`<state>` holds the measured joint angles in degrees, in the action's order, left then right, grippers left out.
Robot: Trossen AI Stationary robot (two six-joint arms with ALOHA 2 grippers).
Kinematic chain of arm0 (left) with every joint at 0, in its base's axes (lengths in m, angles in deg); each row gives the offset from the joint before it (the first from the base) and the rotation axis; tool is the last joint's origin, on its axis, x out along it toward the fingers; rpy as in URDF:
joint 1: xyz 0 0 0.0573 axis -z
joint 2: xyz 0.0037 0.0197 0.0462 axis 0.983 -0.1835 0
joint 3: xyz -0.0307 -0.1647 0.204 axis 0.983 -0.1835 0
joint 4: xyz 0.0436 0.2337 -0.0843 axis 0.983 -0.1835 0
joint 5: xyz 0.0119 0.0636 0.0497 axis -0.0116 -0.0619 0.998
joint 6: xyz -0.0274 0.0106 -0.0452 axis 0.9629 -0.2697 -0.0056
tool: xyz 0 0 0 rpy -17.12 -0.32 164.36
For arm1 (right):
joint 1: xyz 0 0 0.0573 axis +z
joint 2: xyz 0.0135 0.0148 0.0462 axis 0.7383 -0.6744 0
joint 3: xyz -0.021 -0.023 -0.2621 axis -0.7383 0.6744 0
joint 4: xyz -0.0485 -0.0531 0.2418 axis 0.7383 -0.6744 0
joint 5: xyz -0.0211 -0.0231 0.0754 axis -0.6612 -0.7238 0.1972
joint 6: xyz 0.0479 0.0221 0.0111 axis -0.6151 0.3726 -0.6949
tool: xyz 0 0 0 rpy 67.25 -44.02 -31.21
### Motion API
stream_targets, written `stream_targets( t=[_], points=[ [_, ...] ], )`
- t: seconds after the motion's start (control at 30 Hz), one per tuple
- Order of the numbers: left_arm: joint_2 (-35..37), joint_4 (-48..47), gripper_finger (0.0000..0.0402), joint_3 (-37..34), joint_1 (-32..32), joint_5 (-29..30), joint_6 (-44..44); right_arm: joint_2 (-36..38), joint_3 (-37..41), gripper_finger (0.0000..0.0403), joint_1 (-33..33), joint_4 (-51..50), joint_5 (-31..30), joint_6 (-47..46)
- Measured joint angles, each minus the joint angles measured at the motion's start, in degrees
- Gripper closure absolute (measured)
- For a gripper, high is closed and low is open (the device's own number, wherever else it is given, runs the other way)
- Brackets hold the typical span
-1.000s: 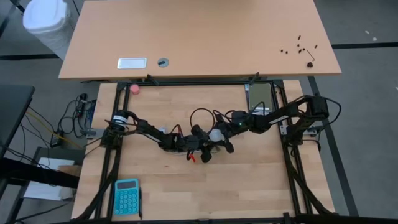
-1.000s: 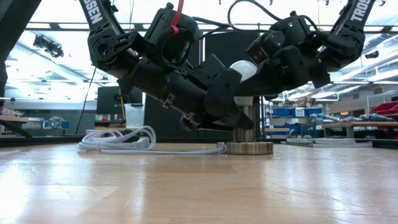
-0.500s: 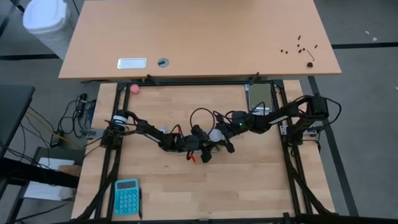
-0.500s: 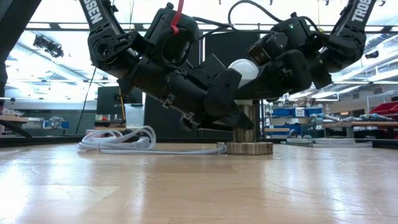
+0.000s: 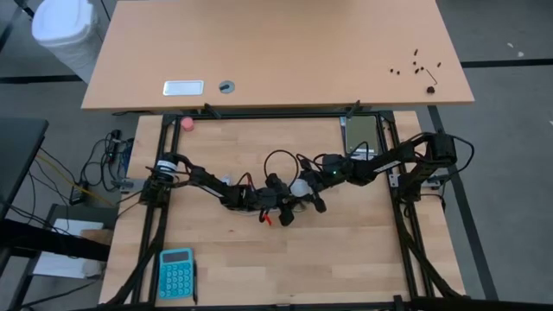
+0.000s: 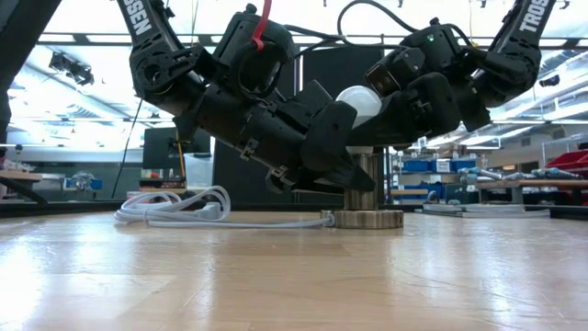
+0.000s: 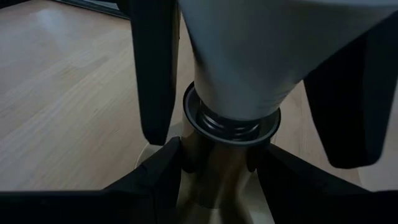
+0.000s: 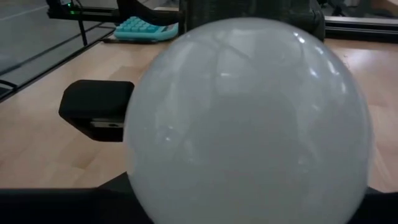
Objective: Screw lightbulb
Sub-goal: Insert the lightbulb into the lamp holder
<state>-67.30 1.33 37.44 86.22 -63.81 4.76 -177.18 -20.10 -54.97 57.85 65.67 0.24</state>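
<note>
Your right gripper (image 6: 390, 97) grasps the lightbulb (image 6: 360, 103), now turned and seated lower into the socket (image 6: 366, 188); left gripper (image 6: 354, 175) clamps the socket stem: threading is progressing

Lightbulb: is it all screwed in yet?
Nearly. The white frosted lightbulb already stands in the metal socket post, with grey thread rings showing above its rim. The right gripper holds the globe; the left gripper steadies the post. Left: the last turns, then letting go.
</note>
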Motion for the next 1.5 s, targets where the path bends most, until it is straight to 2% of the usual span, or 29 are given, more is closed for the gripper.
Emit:
stream_targets(
  t=[0.53,0.8,0.9,1.3,1.5],
  points=[
    [0.0,0.0,0.0204,0.0,0.0,0.0,0.0,0.0,0.0,0.0176,1.0,-1.2,-1.7,0.0],
    [0.0,-0.1,0.0204,0.0,0.0,0.0,0.0,0.0,0.0,0.0236,1.0,-1.3,-1.4,0.0],
    [0.0,-0.1,0.0204,0.0,0.0,-0.1,0.0,0.0,0.0,0.0242,1.0,-1.3,-1.4,0.0],
    [0.0,-0.1,0.0204,0.0,0.0,-0.2,0.0,0.0,0.0,0.0243,1.0,-1.4,-1.2,-1.1],
    [0.0,-0.1,0.0204,0.0,0.0,-0.3,0.0,0.0,0.0,0.0197,0.1,-2.1,-1.0,-2.9]
  ],
)
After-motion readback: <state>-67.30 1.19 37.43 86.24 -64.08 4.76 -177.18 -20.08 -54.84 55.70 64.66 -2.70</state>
